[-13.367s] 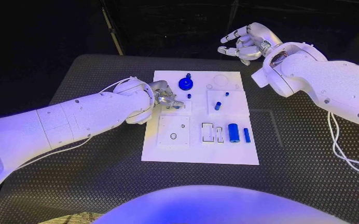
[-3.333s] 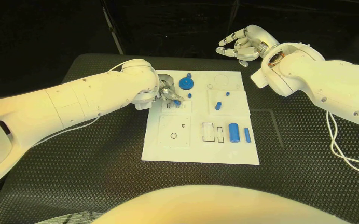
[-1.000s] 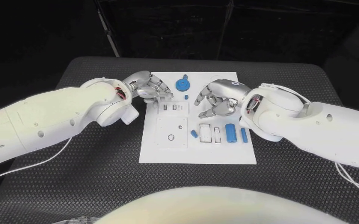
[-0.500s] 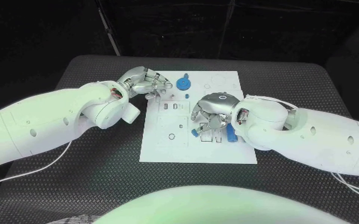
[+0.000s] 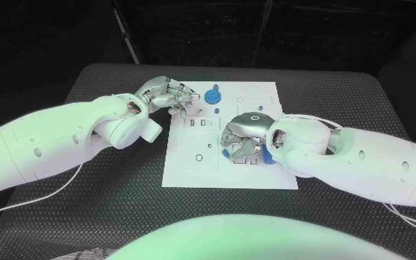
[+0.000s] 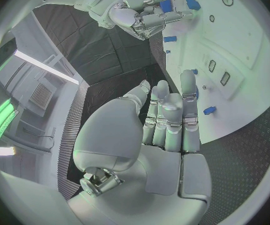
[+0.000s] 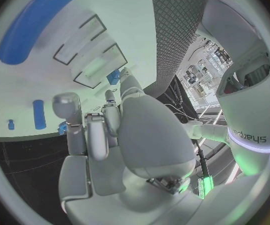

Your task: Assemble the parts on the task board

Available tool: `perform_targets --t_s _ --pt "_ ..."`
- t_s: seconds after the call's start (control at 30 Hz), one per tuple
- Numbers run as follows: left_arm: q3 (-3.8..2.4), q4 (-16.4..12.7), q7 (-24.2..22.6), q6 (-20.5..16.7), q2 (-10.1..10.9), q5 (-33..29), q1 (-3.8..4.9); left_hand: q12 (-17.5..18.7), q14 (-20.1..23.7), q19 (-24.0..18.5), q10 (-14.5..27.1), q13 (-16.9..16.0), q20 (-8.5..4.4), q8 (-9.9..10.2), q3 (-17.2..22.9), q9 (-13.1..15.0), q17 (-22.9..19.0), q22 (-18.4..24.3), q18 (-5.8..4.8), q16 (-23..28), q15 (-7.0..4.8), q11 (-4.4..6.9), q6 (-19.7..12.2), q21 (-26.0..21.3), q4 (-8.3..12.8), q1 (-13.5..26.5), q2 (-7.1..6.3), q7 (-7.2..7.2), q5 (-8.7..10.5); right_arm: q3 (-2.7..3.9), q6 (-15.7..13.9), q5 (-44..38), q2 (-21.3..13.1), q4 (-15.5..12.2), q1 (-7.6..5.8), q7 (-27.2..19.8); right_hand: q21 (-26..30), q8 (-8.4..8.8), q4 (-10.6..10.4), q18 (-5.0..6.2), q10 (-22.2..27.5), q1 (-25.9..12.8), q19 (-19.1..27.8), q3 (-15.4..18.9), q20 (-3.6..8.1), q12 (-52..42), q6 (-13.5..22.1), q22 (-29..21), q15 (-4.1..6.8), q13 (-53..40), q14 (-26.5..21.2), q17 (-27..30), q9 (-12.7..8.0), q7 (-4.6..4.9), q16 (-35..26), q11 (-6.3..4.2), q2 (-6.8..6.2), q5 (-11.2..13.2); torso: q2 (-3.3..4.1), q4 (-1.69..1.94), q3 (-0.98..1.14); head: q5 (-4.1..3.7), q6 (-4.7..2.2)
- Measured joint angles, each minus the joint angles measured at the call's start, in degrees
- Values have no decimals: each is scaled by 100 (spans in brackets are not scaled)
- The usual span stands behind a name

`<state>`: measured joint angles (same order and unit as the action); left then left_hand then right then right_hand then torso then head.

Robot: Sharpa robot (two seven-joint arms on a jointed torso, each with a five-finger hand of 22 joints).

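Hovering right hand (image 5: 241,141) over task board (image 5: 198,173), fingers curled

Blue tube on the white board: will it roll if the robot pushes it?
Probably: the blue tube looks round and lies sideways on the flat task board. It looks smooth, so maybe slippery, and hardly bendy.

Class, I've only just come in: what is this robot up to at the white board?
A two-armed robot is assembling small blue parts on the white task board. Its right hand is lowered over the rectangular slots near the middle, beside a blue cylinder; whether it holds anything cannot be told. Its left hand hovers with spread fingers at the board's far left corner, near a round blue part.
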<state>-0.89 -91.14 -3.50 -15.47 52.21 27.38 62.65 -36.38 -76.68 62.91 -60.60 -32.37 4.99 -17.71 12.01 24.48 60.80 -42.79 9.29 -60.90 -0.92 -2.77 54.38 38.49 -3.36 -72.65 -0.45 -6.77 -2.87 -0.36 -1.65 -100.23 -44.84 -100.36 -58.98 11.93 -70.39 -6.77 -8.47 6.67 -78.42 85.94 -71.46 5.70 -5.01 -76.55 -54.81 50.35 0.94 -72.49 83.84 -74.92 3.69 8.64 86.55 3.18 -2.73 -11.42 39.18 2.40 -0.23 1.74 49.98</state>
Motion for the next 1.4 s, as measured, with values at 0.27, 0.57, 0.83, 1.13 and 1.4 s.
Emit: perform_targets --t_s 0.27,0.57,0.83,1.13,1.4 --pt "0 17 0 23 -10 -26 -8 0 0 0 0 1 0 0 -12 -4 25 4 0 0 0 0 0 -2 -12 0 0 0 0 0 36 -13 50 44 3 16 0 34 -11 0 32 0 0 11 0 0 20 8 0 -3 0 0 1 20 26 32 0 0 -1 0 -2 -14 3" --pt "0 20 3 40 -19 -35 -10 0 0 0 0 7 0 -1 -12 -14 34 16 0 0 0 0 -1 -2 -12 0 0 0 0 0 93 -22 136 132 18 33 -34 -8 76 0 33 68 -22 -76 -22 -61 -190 39 -22 -87 21 0 33 -24 27 32 69 0 0 7 -4 -3 4" --pt "0 28 11 53 -30 -42 -11 0 0 0 0 6 0 -4 -12 -14 33 15 0 0 0 0 -1 -2 -11 0 0 1 0 0 152 -39 212 192 48 38 -34 -34 137 0 11 186 -21 -222 -22 -89 -371 77 -19 -135 18 1 32 -103 27 9 189 0 -2 8 -4 4 3" --pt "0 35 13 77 -36 -44 -11 0 0 0 0 12 0 18 -12 -21 13 22 -1 0 0 0 -1 -2 -11 -1 0 1 0 -2 13 -137 238 214 67 132 -83 -33 97 0 9 160 -43 -338 0 -159 -437 132 21 -218 21 1 25 -119 26 11 315 0 -5 7 -3 8 3" --pt "0 49 15 104 -45 -46 -14 0 0 0 0 18 0 18 4 -27 -6 28 -1 0 0 0 -1 -27 -27 -1 0 1 0 -2 -183 -217 243 215 72 215 -122 -87 107 0 -11 129 -85 -629 43 -170 -664 205 82 -235 21 1 2 -180 26 31 422 78 -6 2 0 5 3"
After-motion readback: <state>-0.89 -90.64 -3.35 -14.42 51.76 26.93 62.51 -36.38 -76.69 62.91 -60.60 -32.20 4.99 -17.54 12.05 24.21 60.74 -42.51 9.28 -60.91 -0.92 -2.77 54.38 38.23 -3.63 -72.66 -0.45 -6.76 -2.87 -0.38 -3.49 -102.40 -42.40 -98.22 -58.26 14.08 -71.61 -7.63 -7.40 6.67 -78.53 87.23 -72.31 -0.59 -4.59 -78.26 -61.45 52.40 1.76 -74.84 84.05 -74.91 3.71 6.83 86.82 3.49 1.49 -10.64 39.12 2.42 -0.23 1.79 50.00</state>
